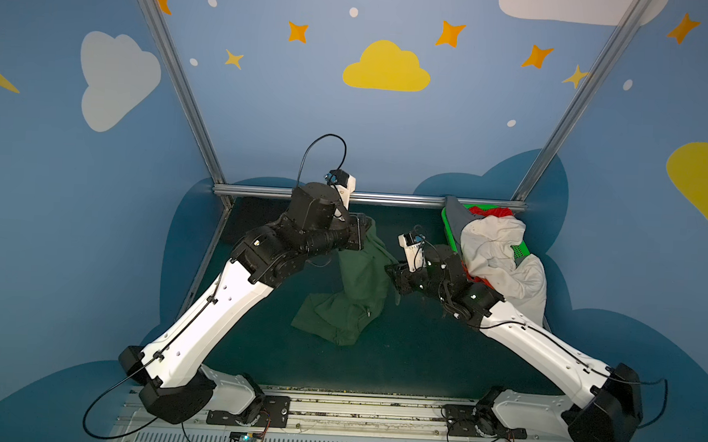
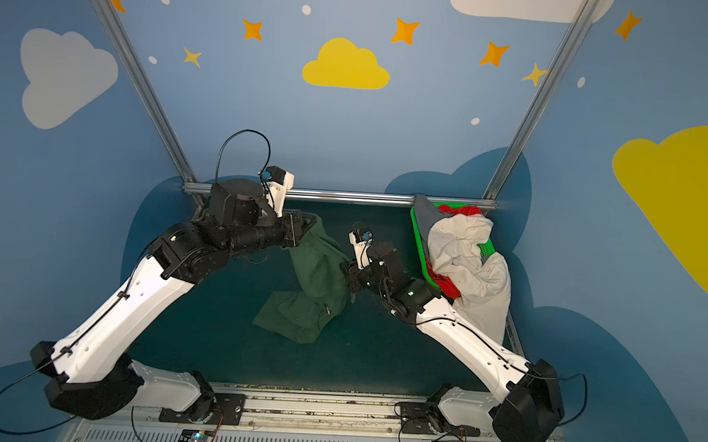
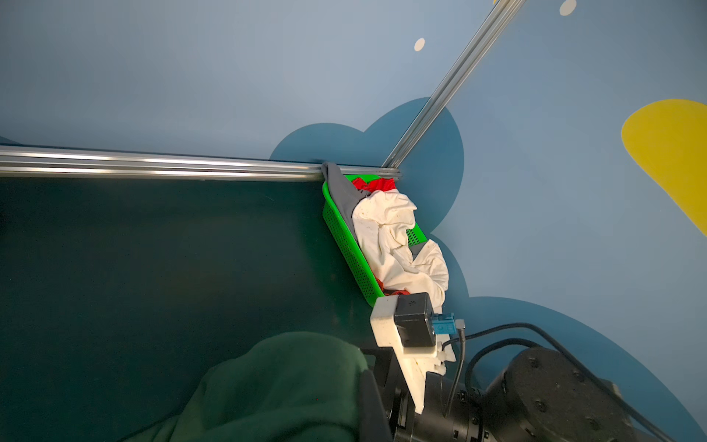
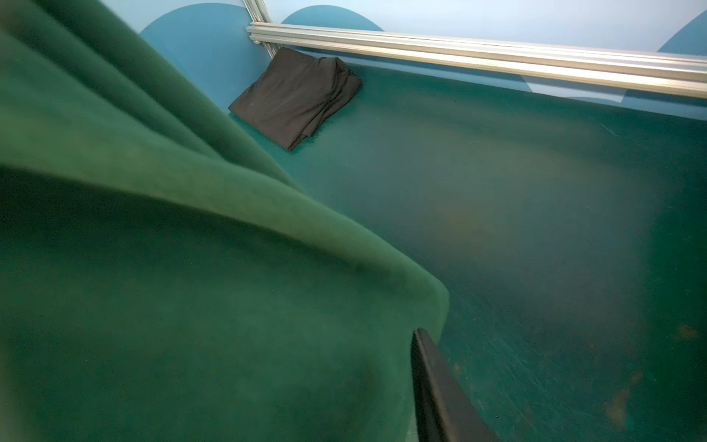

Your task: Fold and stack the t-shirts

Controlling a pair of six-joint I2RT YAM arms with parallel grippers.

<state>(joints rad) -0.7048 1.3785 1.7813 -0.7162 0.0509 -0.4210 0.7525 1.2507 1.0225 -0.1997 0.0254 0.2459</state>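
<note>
Dark teal table mat (image 1: 420,358) between blue cloud-painted walls (image 1: 266,122). Left gripper (image 1: 366,227) clamping shut on top of dark green soft cloth t-shirt (image 1: 357,288), holding it up near rear rail (image 1: 386,199); lower part bunching on mat. Right gripper (image 1: 396,295) sitting against shirt's side edge; cannot tell whether jaws pinching cloth. Folded black cloth t-shirt (image 4: 294,97) lying in far left corner. Bright green plastic mesh basket (image 1: 447,235) holding cream-white t-shirt (image 1: 496,258), red t-shirt (image 1: 490,212), grey t-shirt (image 1: 454,217). Judging: spreading step under way. Next move calling for right gripper securing second corner, then arms drawing apart, laying shirt flat.
</note>
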